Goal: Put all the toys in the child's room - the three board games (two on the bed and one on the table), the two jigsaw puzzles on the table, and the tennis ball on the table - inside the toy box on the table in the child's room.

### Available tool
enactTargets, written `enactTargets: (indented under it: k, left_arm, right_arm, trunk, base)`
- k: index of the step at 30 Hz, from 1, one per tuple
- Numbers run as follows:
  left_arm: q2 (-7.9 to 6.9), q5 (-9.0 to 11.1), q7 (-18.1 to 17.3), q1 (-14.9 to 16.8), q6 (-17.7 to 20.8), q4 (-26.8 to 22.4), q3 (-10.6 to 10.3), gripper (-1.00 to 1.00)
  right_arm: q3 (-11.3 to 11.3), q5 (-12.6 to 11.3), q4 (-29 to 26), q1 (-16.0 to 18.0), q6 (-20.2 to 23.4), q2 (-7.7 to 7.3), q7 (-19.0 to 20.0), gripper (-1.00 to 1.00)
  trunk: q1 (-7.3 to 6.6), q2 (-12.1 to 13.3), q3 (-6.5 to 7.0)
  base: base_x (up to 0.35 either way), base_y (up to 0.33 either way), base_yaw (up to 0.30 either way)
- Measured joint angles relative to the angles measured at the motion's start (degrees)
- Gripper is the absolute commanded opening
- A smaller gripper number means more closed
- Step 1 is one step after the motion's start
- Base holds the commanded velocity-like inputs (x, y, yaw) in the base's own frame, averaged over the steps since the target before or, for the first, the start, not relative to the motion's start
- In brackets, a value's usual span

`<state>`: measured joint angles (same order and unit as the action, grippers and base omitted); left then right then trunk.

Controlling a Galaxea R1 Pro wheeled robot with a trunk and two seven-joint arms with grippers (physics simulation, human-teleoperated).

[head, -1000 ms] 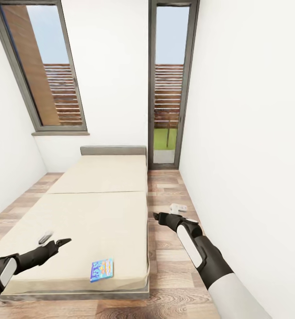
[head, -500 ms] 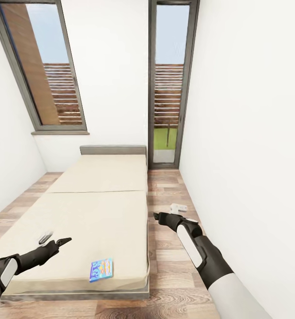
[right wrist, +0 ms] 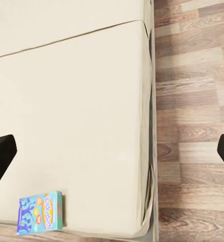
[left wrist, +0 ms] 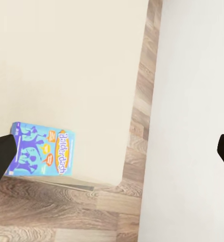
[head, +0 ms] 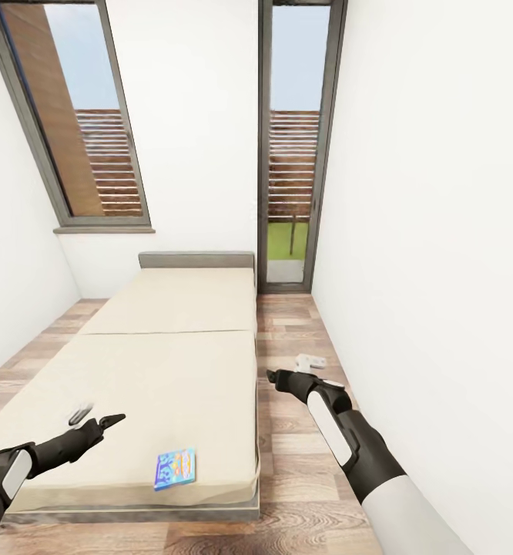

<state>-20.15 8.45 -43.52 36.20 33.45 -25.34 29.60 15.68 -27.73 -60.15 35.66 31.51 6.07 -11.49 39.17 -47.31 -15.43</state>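
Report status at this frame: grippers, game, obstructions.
Left gripper and right gripper open, empty. Blue board game flat near the bed's foot corner, untouched. Nothing lies between grippers and game.

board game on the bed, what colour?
Board game: blue with purple cartoon figures, clearest in the left wrist view.

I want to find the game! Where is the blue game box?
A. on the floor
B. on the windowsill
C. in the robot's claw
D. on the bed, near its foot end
D: the blue game box lies flat on the bed, close to the mattress's near edge.
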Motion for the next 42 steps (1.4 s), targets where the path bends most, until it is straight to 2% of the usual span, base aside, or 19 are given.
enactTargets:
  k: [4,6,10,12,16,21,42]
  left_arm:
    - [0.03,0.0,0.0,0.0,0.0,0.0,0.0,1.00]
    - [0.41,0.1,-0.6,-0.1,0.6,0.7,0.3,1.00]
    - [0.71,0.1,-0.9,-0.1,0.1,0.8,-0.1,1.00]
    - [1.20,0.2,-0.3,-0.1,-0.2,0.7,-0.2,1.00]
    - [1.51,0.3,-1.6,0.0,-0.5,0.7,-0.4,1.00]
    - [1.53,0.3,-3.0,0.0,-0.5,0.6,-0.4,1.00]
    - [1.58,0.2,-3.6,0.0,-0.5,0.7,-0.5,1.00]
  right_arm:
    - [0.0,-0.2,0.2,0.0,0.0,-0.02,0.0,1.00]
    - [-0.7,-0.2,0.9,0.0,-0.7,0.58,-0.6,1.00]
    - [-1.5,-0.2,1.3,0.0,-1.0,0.56,-0.6,1.00]
    - [-1.6,-0.2,1.2,0.0,-1.4,0.10,-0.4,1.00]
    - [-2.4,-0.2,1.2,0.0,-1.8,-0.38,-0.2,1.00]
    - [-2.5,-0.1,1.3,0.0,-1.8,-0.53,-0.2,1.00]
    - [-2.5,-0.1,1.3,0.0,-2.5,-0.54,-0.2,1.00]
  trunk:
    - [0.88,-1.6,-0.72]
    - [0.88,-1.6,-0.72]
    - [0.88,-1.6,-0.72]
    - [0.88,-1.6,-0.72]
    - [0.89,-1.6,-0.72]
    - [0.91,-1.6,-0.72]
    - [0.88,-1.6,-0.72]
  base:
    - [0.000,0.000,0.000]
    - [0.000,0.000,0.000]
    - [0.000,0.000,0.000]
    - [0.000,0.000,0.000]
    - [-0.075,0.004,0.000]
    - [-0.233,0.076,0.000]
    - [-0.063,0.043,0.000]
